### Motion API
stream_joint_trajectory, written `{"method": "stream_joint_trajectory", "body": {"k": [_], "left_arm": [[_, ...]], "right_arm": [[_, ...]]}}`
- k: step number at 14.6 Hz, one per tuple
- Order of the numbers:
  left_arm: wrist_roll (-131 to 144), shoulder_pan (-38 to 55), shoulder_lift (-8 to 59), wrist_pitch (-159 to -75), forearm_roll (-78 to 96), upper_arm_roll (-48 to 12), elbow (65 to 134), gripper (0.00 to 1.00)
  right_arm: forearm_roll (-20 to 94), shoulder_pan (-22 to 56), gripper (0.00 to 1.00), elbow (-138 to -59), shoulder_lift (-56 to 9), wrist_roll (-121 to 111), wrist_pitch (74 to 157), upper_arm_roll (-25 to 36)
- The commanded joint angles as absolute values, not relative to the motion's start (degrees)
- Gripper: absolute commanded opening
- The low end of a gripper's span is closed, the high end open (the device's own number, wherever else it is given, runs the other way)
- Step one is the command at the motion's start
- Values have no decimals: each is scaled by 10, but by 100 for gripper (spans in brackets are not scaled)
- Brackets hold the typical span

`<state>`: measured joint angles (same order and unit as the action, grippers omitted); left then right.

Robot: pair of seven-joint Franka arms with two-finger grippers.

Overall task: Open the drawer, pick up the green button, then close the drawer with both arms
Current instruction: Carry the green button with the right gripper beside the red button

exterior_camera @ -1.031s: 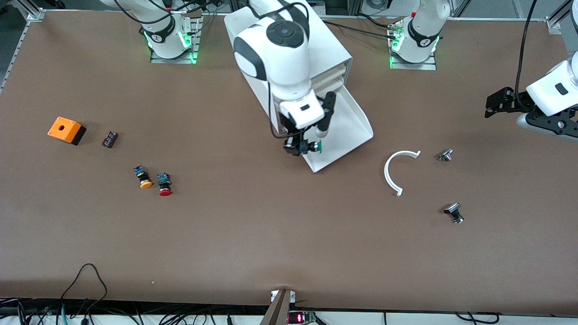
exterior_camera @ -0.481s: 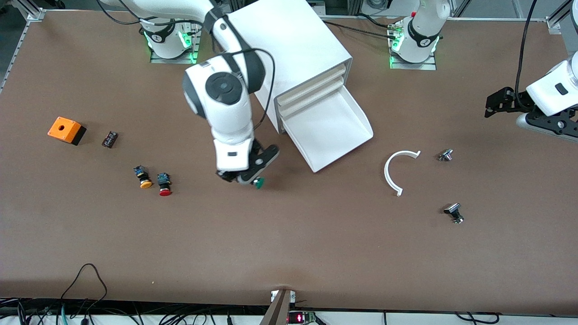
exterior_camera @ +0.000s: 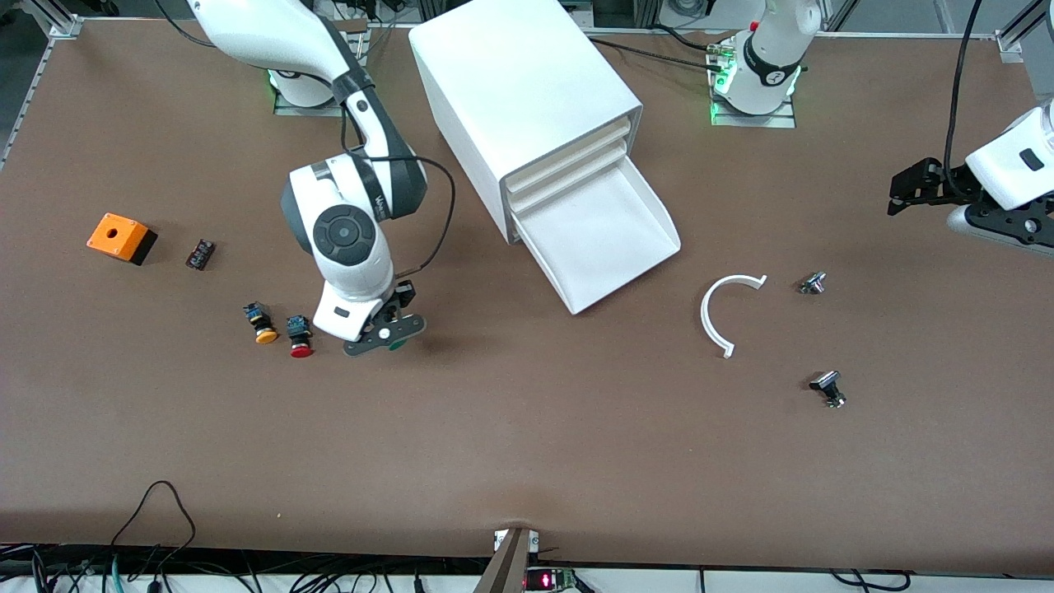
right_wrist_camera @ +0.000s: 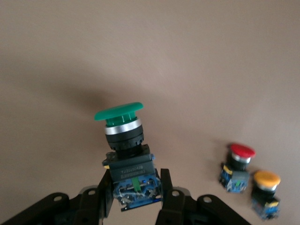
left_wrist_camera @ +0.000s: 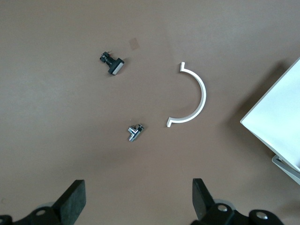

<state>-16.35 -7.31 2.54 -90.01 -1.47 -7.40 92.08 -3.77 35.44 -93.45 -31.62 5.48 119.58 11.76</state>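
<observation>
The lowest drawer [exterior_camera: 613,235] of the white cabinet [exterior_camera: 519,82] stands pulled out, and I see nothing inside it. My right gripper [exterior_camera: 392,336] is shut on the blue-black body of the green-capped button [exterior_camera: 398,346] and holds it over bare table beside the red-capped button [exterior_camera: 300,337]. In the right wrist view the button [right_wrist_camera: 123,136] sits upright between the fingers [right_wrist_camera: 105,190] of that gripper [right_wrist_camera: 133,187]. My left gripper [exterior_camera: 904,186] waits open and empty at the left arm's end of the table; in the left wrist view it [left_wrist_camera: 138,204] hangs over bare table.
An orange-capped button [exterior_camera: 263,323] lies beside the red one. An orange box [exterior_camera: 120,237] and a small black part [exterior_camera: 200,254] lie toward the right arm's end. A white curved piece [exterior_camera: 753,282] and two small metal parts [exterior_camera: 813,283] [exterior_camera: 828,388] lie toward the left arm's end.
My right gripper has carried the green button from over the open drawer toward the right arm's end, to beside the red-capped button. The left arm has barely moved.
</observation>
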Motion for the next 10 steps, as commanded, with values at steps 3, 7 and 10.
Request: {"method": "stream_joint_trajectory", "body": {"k": [3,7,10], "left_arm": [[-163,-70,66,-885,-17,-79,883,100],[-210,-103,160,-873,29,-70,853,100],[-216,-107,161,-896,46,-72,877,100]], "right_arm": [[-36,286,38,-1117,-277,67,1387,109],[-32,271,38,-1145,-284,92,1410,109],[-33,252,39,-1155,-287,93,1410,109]]}}
